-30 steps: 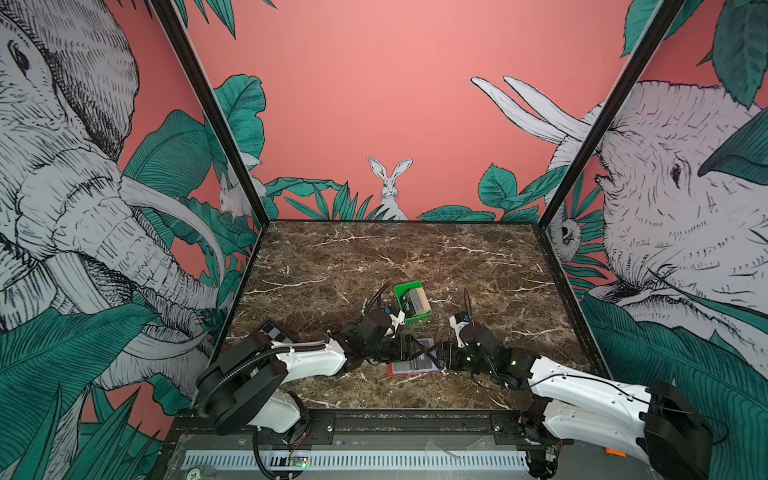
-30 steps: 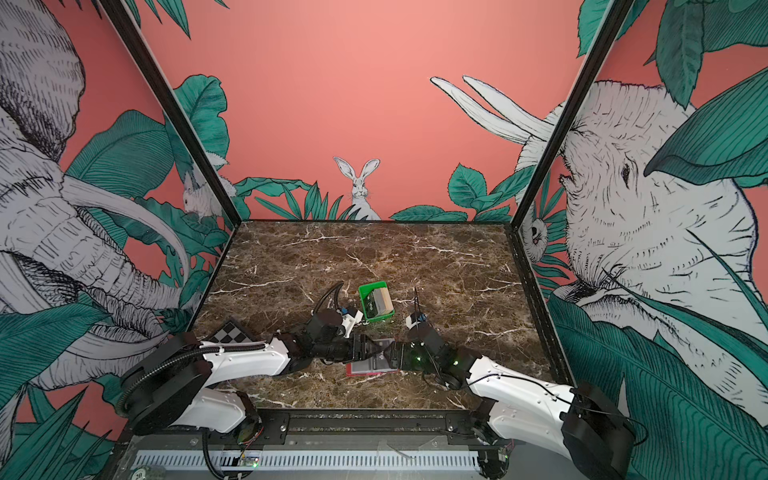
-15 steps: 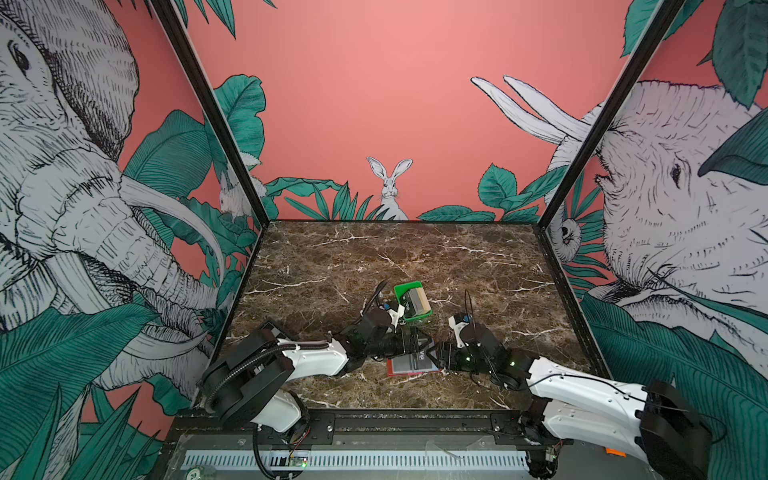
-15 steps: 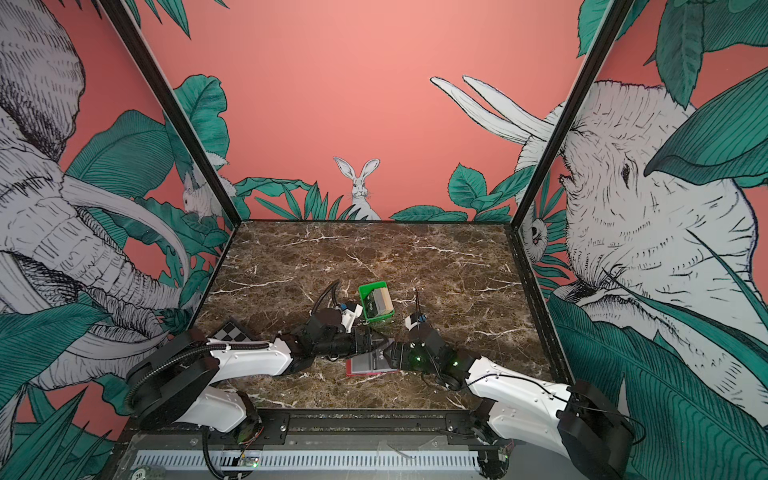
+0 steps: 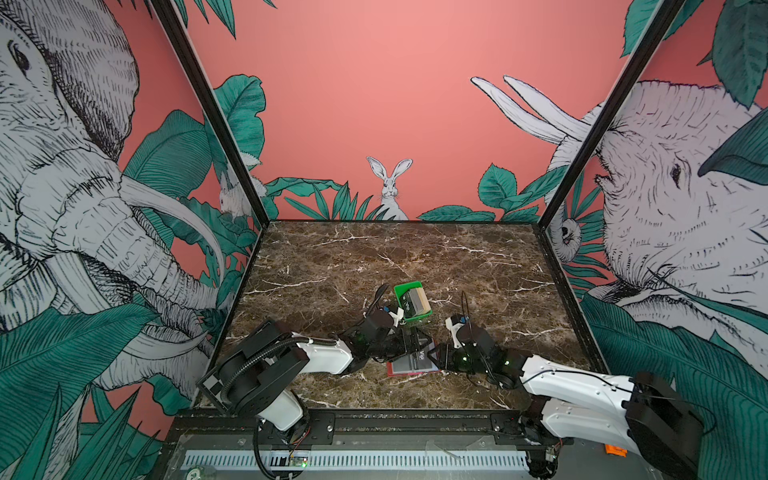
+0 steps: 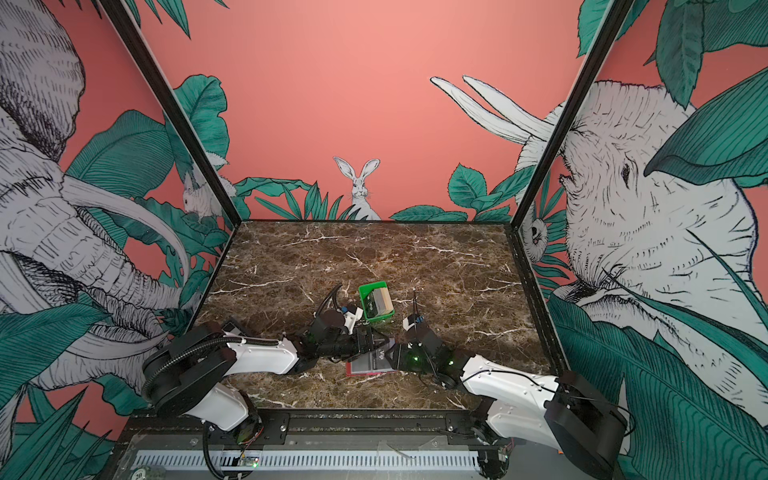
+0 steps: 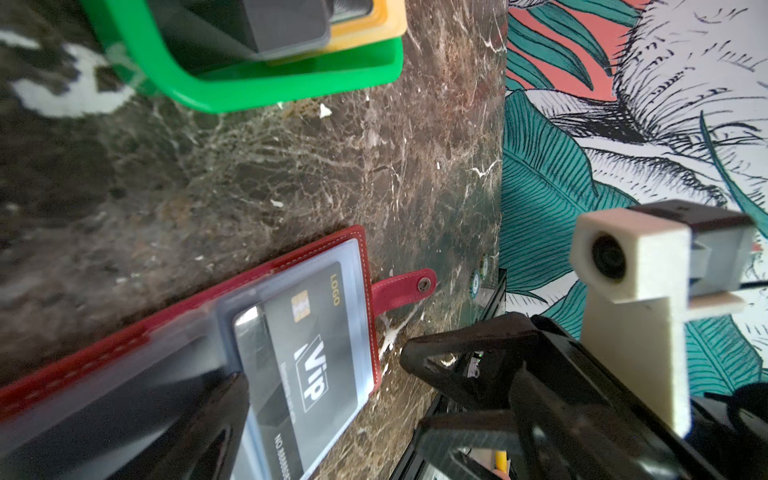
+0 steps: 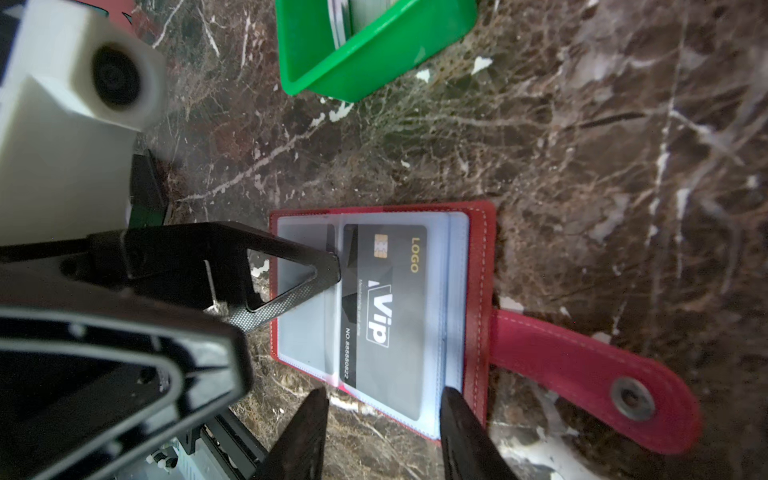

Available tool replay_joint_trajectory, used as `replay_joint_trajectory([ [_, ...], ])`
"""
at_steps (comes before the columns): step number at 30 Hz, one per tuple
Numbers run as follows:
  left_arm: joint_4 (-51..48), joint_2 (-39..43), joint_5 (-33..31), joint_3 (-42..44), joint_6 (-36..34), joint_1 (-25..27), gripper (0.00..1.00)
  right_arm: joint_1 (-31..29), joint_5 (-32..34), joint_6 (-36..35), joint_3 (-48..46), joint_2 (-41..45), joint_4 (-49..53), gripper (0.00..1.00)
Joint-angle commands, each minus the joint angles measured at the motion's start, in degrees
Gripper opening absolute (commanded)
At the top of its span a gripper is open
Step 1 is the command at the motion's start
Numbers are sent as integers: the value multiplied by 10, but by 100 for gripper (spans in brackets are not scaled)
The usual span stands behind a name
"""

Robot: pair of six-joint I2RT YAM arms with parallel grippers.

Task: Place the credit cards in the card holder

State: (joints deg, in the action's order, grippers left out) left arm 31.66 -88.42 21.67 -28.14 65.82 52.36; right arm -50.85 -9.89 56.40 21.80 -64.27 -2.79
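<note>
The red card holder (image 8: 480, 266) lies open and flat near the table's front, seen in both top views (image 5: 395, 371) (image 6: 353, 371). A black "VIP" credit card (image 8: 386, 311) (image 7: 316, 361) sits inside its clear pocket. My left gripper (image 7: 332, 436) is open wide; one of its fingers (image 8: 291, 270) rests its tip on the pocket at the card's edge. My right gripper (image 8: 382, 419) is open, its jaws standing either side of the card's near end at the holder's edge. More credit cards (image 5: 415, 301) stand in the green tray (image 5: 401, 291).
The green tray (image 8: 374, 58) (image 7: 249, 91) stands just behind the card holder. The holder's snap tab (image 8: 582, 374) sticks out flat on the marble. Both arms meet over the holder at front centre, with the front rail close in front of them.
The left gripper's jaws have spread to full width. The right gripper's jaws have come closer together around the card's near end. Both arms have barely shifted.
</note>
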Motion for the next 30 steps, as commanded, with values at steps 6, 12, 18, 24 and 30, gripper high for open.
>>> replay_joint_trajectory([
  [6, -33, 4, -1, -12, 1, 5, 99, 2, -5, 7, 3, -38, -25, 42],
  [12, -38, 27, -6, -16, -11, 6, 99, 1, 5, 11, -7, -28, -21, 39],
  [18, -37, 46, 1, -21, -13, 6, 99, 1, 8, 10, -10, -20, -17, 38],
  [24, -21, 19, 16, -26, -7, 7, 99, 1, 6, 9, -7, -28, -23, 38],
  [30, -37, -4, 11, -32, -6, 11, 99, 2, 7, 9, -7, -28, -19, 38],
])
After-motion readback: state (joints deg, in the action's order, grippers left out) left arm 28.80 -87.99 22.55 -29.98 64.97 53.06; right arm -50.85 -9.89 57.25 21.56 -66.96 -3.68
